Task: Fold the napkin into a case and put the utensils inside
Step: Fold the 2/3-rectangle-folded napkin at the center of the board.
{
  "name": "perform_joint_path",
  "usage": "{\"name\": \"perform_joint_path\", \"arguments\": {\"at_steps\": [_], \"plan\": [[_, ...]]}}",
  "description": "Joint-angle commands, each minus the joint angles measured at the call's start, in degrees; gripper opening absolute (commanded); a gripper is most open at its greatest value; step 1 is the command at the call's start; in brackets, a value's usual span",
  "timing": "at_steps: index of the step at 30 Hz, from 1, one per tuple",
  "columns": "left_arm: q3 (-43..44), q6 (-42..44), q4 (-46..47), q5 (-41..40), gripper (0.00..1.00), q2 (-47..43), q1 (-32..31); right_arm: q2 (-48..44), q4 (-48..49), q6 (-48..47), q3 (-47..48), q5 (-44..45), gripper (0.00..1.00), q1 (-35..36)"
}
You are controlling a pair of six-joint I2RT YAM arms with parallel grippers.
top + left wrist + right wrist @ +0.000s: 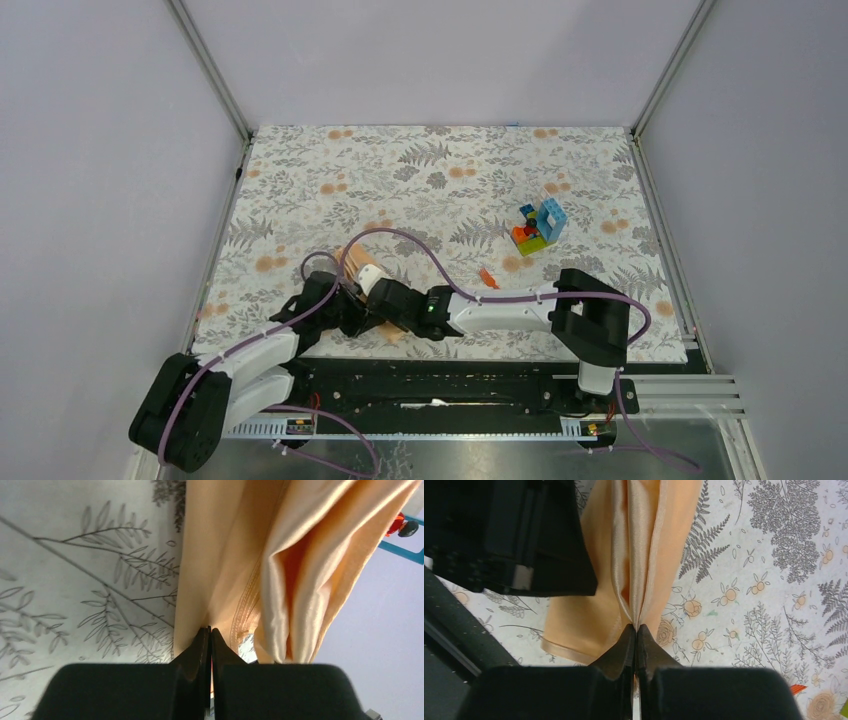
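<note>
Your count: one napkin, one orange utensil, one block cluster. Left claw, right claw: two, both pinched tight on napkin, front-left on floral mat. Arms hide most cloth from above; teal utensil not discernible.

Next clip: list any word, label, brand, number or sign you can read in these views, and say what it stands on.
No text can be read in any view.
The floral-patterned table mat: printed ferns and flowers only, no lettering.
The peach-orange satin napkin: plain cloth, no tag or label showing.
The multicoloured toy blocks: too small to tell whether they carry any marking.
</note>
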Motion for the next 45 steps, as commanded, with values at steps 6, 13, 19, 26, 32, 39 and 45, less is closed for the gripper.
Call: {"name": "perform_joint_path", "arguments": {"at_steps": [6, 13, 19, 26, 32, 39, 45], "plan": [[-3.1, -3.8, 12.6, -5.4, 0.00, 6.7, -4.2, 0.9, -0.9, 7.8, 4.8, -10.3, 0.00, -0.8], [-2.8, -5.2, 13.4, -7.8, 0.00, 8.4, -7.1, 3.3, 3.1, 13.2, 1.2, -20.5, 0.00, -5.3], [-1.9, -4.5, 6.8, -9.0, 0.00, 4.5, -7.4, 5.3, 8.9, 16.6, -4.7, -28.7, 0.00, -10.4], [4.2, 0.1, -9.2, -12.5, 0.12, -4.8, -7.4, 6.2, 11.7, 17.9, -6.1, -32.4, 0.00, -12.6], [11.2, 2.2, -18.8, -14.3, 0.12, -10.4, -7.2, 4.3, 11.1, 18.1, -6.1, -33.0, 0.00, -13.4], [5.5, 0.0, -6.3, -9.3, 0.00, -2.4, -7.3, 2.4, 10.0, 17.7, -5.0, -33.3, 0.00, -13.9], [4.4, 1.0, -8.8, -12.6, 0.00, -4.7, -7.4, 1.2, 7.7, 17.1, -3.8, -33.0, 0.00, -14.0]]}}
